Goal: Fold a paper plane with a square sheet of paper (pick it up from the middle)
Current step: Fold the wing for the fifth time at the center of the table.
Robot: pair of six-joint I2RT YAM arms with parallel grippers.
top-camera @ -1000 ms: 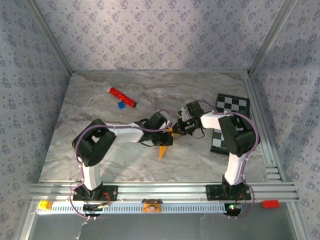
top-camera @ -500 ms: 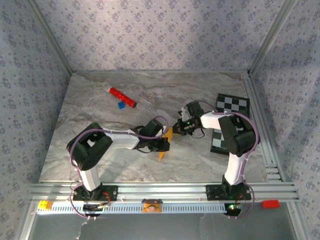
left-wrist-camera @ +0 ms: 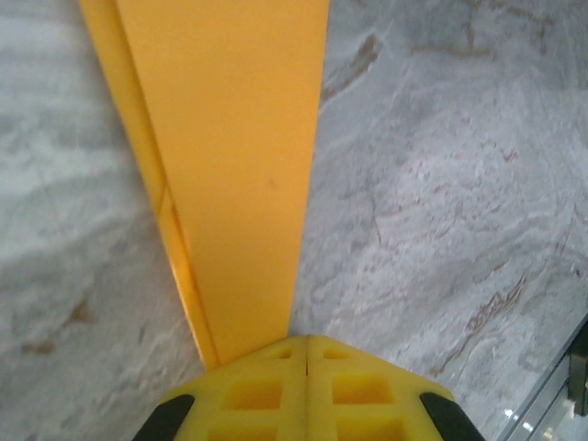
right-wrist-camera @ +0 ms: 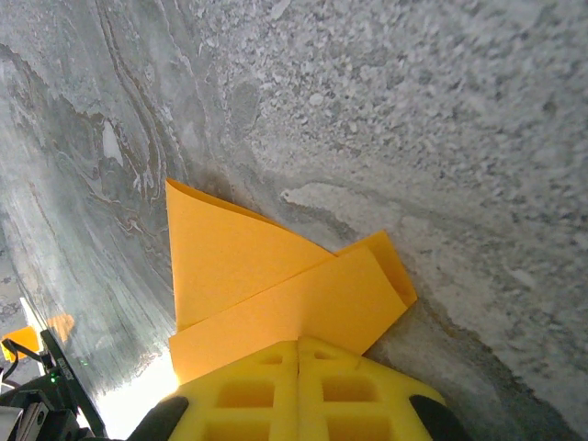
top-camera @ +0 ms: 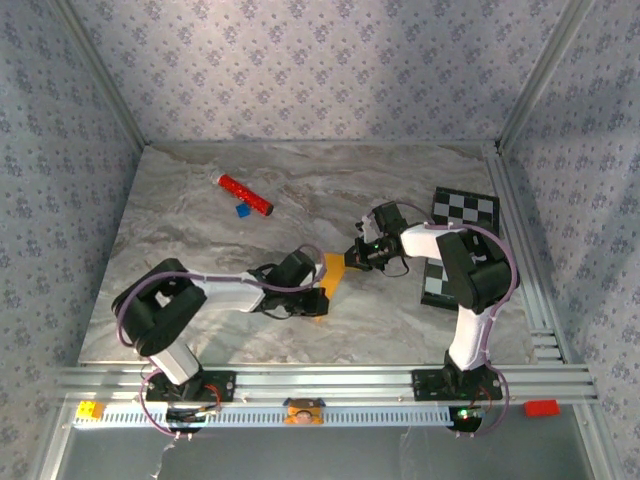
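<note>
The square sheet of paper [top-camera: 333, 270] is a folded, narrow orange-yellow strip lying flat on the marble table [top-camera: 200, 250] near its middle. My left gripper [top-camera: 317, 299] is shut, its yellow tips set down on the strip's near end; in the left wrist view the paper [left-wrist-camera: 230, 165] runs straight away from the left gripper [left-wrist-camera: 306, 338]. My right gripper [top-camera: 356, 255] is shut at the strip's far end. In the right wrist view, layered flaps of the paper [right-wrist-camera: 276, 285] spread out from under the right gripper [right-wrist-camera: 299, 342]. I cannot tell whether either gripper pinches the paper or only presses on it.
A red cylinder [top-camera: 245, 194] and a small blue block [top-camera: 242, 211] lie at the back left. A black-and-white checkered board [top-camera: 465, 208] sits at the right, partly under the right arm. Aluminium rails [top-camera: 320, 380] run along the near edge.
My left gripper has slid along the paper toward the near left, from its middle to its near end. The right gripper has stayed in place on the far end.
</note>
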